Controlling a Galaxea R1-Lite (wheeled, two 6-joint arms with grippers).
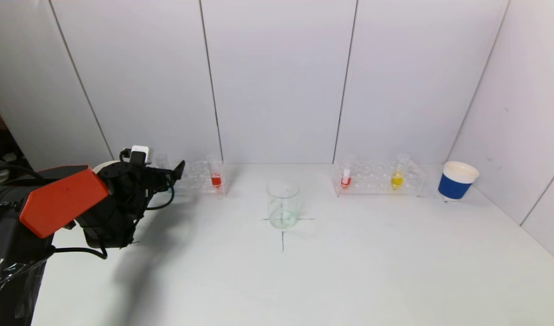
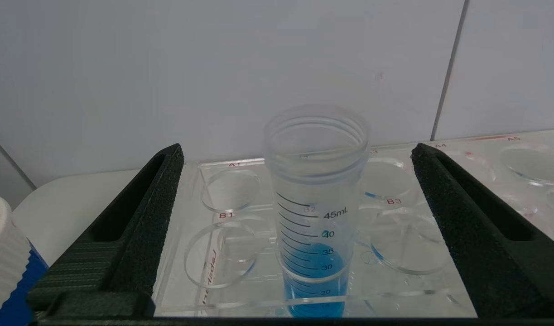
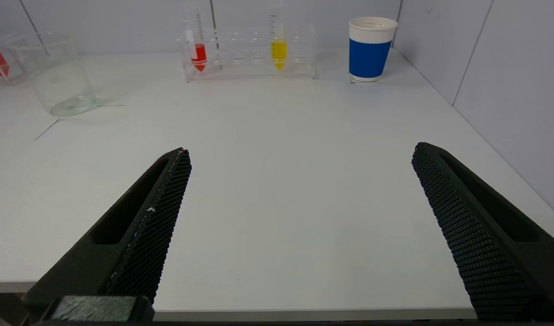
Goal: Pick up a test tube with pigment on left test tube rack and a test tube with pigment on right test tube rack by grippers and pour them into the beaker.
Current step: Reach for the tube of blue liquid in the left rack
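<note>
The left test tube rack holds a red-pigment tube. A blue-pigment tube stands in that rack. My left gripper is open, with the blue tube between its fingers and untouched. In the head view this gripper is at the rack's left end and hides the blue tube. The right rack holds a red tube and a yellow tube. The empty glass beaker stands between the racks. My right gripper is open and empty near the table's front edge.
A blue and white paper cup stands right of the right rack by the side wall. Another such cup shows beside the left gripper. White wall panels close the table at the back and right. A black cross marks the beaker's spot.
</note>
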